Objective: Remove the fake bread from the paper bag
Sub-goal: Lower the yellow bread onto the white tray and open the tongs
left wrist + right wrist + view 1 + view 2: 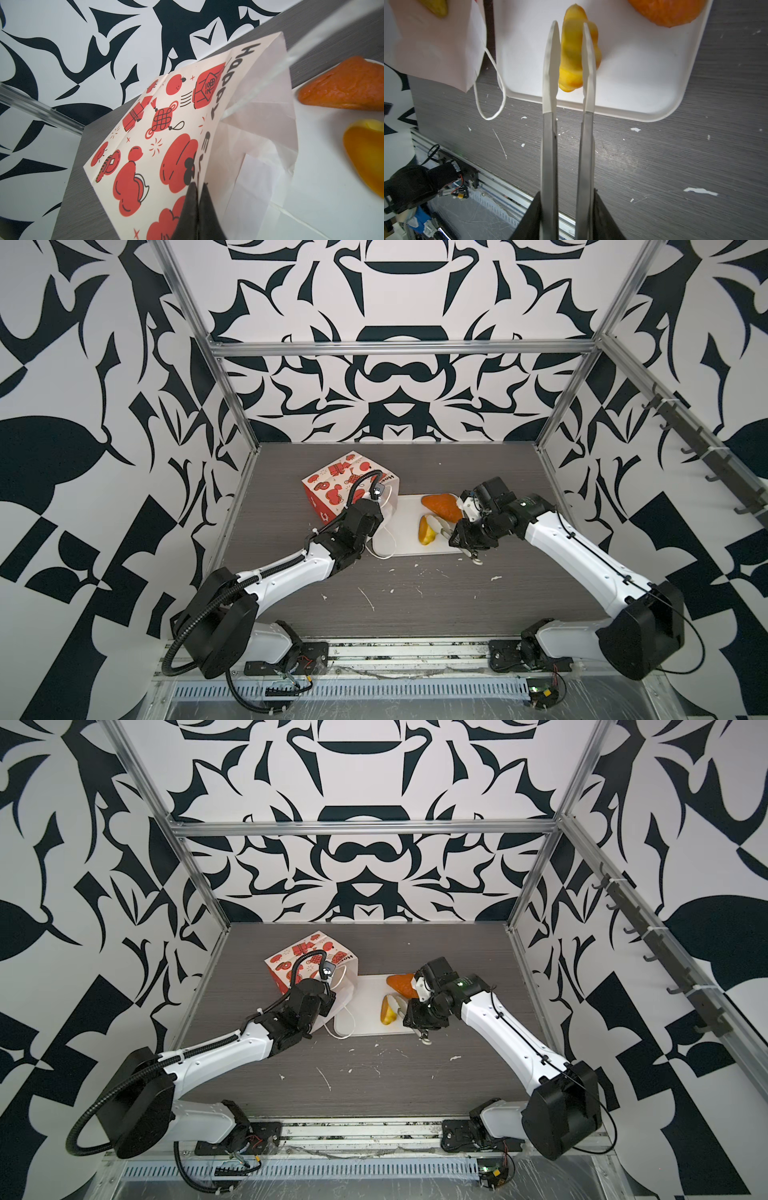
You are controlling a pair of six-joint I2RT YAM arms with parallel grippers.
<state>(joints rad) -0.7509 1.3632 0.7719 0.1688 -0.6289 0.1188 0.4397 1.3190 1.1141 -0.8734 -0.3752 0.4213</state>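
White-tipped tongs (549, 83) squeezed in right claw (566, 192), tips either side of yellow croissant (571, 68) on tray (633, 87); left claw (198, 185) pinching paper bag (145, 135).

White arm links (291, 574); black joints (222, 608); ribbed black cable (165, 662).

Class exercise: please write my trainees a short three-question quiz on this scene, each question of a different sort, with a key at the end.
1. True or false: the orange-brown triangular toy pastry lies on the white rectangular tray.
2. Choose one. The shut left gripper pinches: A) the white paper bag with red printed pictures; B) the tray; C) a ring doughnut.
3. Fill in: the metal tongs with white tips, held in the right gripper, straddle the yellow toy ____.

Key: 1 true; 2 A; 3 croissant.
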